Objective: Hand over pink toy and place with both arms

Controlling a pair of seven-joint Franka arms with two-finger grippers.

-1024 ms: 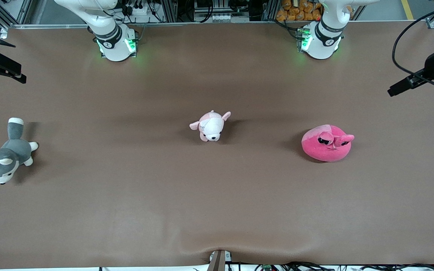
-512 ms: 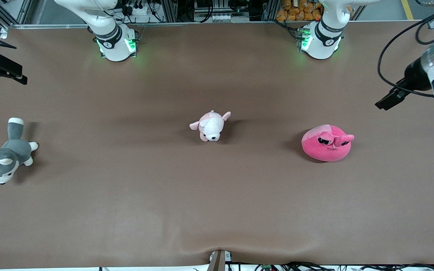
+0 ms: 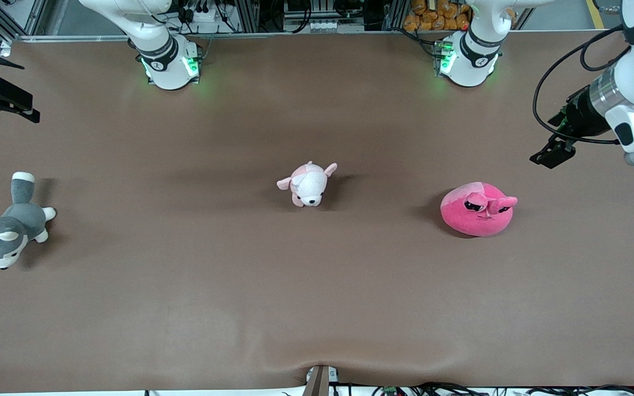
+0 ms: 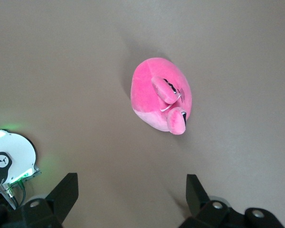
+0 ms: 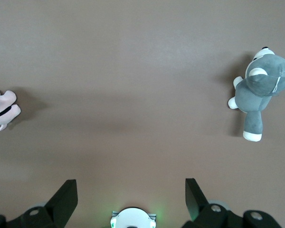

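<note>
The pink toy (image 3: 477,209), a round hot-pink plush with droopy black eyes, lies on the brown table toward the left arm's end. It also shows in the left wrist view (image 4: 161,99). My left gripper (image 3: 551,153) hangs in the air over the table beside the toy, at the left arm's end. Its jaws stand wide open and empty in the left wrist view (image 4: 131,186). My right gripper (image 3: 6,102) waits over the right arm's end of the table, open and empty (image 5: 130,187).
A pale pink-and-white puppy plush (image 3: 309,184) lies at the table's middle and also shows in the right wrist view (image 5: 1,110). A grey-and-white husky plush (image 3: 6,234) lies at the right arm's end, also in that view (image 5: 259,90). Both arm bases (image 3: 169,60) (image 3: 468,58) stand at the table's robot edge.
My left arm has swung in from the table's end toward the pink toy, with its gripper now closer to it. The right arm and the toys have not moved.
</note>
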